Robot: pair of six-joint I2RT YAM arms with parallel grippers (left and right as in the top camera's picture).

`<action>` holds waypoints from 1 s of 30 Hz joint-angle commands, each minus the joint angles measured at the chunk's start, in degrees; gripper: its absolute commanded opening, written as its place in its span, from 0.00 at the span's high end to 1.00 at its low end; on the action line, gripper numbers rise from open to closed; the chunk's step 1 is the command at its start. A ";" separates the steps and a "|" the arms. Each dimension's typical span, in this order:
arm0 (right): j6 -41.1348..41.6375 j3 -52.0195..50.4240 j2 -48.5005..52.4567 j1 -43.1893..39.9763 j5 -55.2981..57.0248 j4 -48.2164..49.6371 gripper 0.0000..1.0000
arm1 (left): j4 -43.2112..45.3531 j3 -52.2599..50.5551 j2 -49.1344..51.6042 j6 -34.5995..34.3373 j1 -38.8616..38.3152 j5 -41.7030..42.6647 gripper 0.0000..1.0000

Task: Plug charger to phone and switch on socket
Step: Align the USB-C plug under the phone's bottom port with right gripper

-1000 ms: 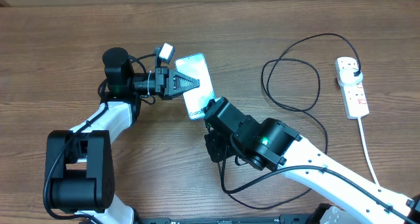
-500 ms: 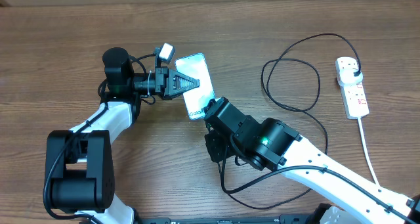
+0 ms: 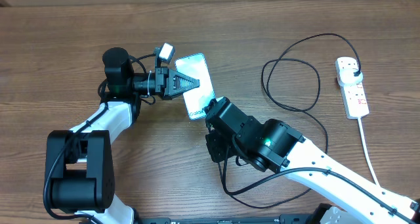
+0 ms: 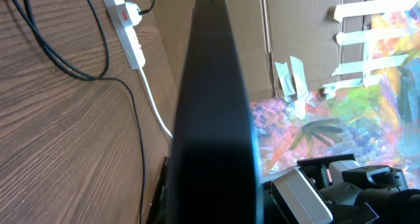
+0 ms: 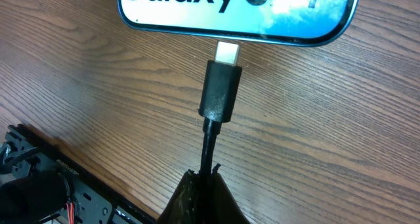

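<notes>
The phone (image 3: 197,86) is held above the table with its light-blue screen up. My left gripper (image 3: 187,83) is shut on its flat front and back; in the left wrist view the phone (image 4: 213,119) is a dark edge-on slab. My right gripper (image 5: 210,175) is shut on the charger cable (image 5: 209,148). The connector (image 5: 221,89) has its metal tip at the phone's bottom edge (image 5: 236,14); I cannot tell how deep it sits. The black cable (image 3: 292,86) loops across the table to a white plug (image 3: 355,71) in the white socket strip (image 3: 351,86).
The strip's white cord (image 3: 369,152) runs toward the near right edge. The right arm (image 3: 262,145) lies over cable loops at the table's middle. In the left wrist view the strip (image 4: 128,27) and cable (image 4: 59,46) show at upper left.
</notes>
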 commanded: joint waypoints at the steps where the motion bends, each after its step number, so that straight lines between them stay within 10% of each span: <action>1: -0.37 1.97 -1.44 0.15 -0.28 0.42 0.96 | 0.17 0.85 -0.17 -1.01 -0.02 1.53 0.96; 30: -1.70 1.97 -1.44 0.15 -0.57 1.36 0.96 | 0.20 0.85 -0.17 -1.05 -0.02 0.46 0.96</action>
